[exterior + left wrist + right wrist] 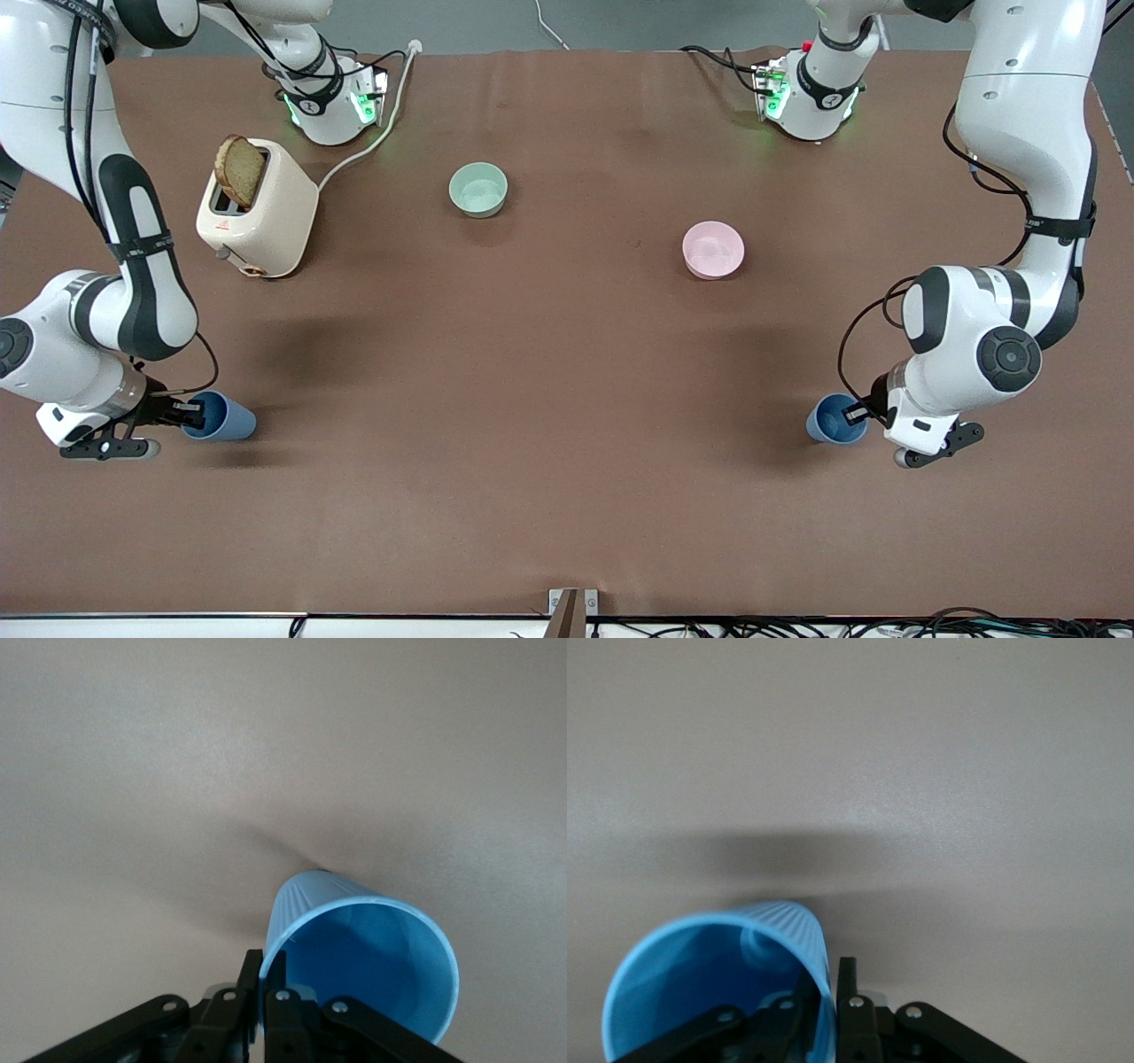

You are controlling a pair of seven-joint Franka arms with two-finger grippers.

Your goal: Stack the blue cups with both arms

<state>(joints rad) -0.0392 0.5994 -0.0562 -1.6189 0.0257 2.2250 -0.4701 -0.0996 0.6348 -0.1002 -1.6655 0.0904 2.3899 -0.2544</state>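
At the right arm's end of the table, low in the front view, the right gripper (184,411) is closing on the rim of one blue cup (220,416), which stands on the table nearer the front camera than the cream toaster (259,211) holding a slice of bread (241,170). Moving across the middle, a pale green bowl (478,189) and a pink bowl (713,249) sit untouched, well apart from both cups. At the left arm's end, the left gripper (858,413) is closed on the rim of the second blue cup (834,418), also on the table. The step in hand appears to be securing both cups before lifting; doing it well likely means raising each cup straight up, keeping it level so the thin wall does not slip from the pinch, then bringing one over the other at the table's middle. The wrist views add what the front view cannot: in the right wrist view one finger (784,1014) sits inside the cup and the other outside the ribbed wall, and the left wrist view shows a wall pinch by its fingers (251,979). Only the front view shows how far apart the two cups stand.
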